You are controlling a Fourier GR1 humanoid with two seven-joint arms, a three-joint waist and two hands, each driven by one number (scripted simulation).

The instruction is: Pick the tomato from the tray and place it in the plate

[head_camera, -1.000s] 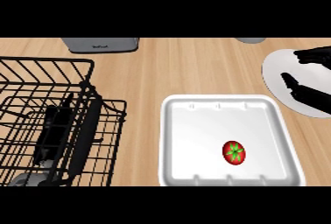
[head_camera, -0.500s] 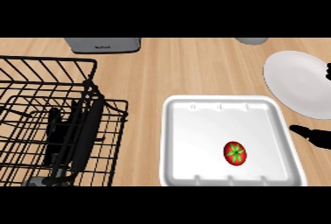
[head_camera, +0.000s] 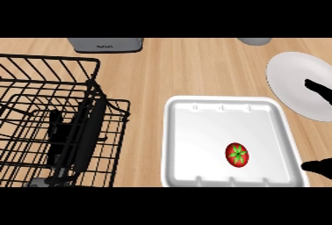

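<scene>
Head view, steep look down on a wooden counter (head_camera: 194,66).

Tomato (head_camera: 237,154): red, green stem star facing up. It lies in the white tray (head_camera: 194,132), in the tray's right half toward the near edge, apart from the walls. Nothing touches it.

Tray: shallow, rounded corners, sits on the counter right of centre. Small notches show along its far and near walls.

Plate (head_camera: 292,79): white, at the right, beyond the tray's far right corner. Its near rim lies close to the tray; contact between them cannot be judged. The plate carries no food.

Right hand (head_camera: 319,87): only black tips show at the right edge. One dark finger reaches in over the plate's right part; another dark piece (head_camera: 318,166) shows lower down, just beside the tray's near right corner. Too little is visible, so I cannot tell whether the hand is spread or curled. It holds nothing that can be seen, and it is well apart from the tomato.

Left hand: a dark shape (head_camera: 57,132) shows behind the bars of the black wire basket (head_camera: 39,74) at the left; its finger state cannot be told.

Far edge: grey appliance (head_camera: 106,44) at top left, grey round object (head_camera: 255,41) at top right, both cut off.
</scene>
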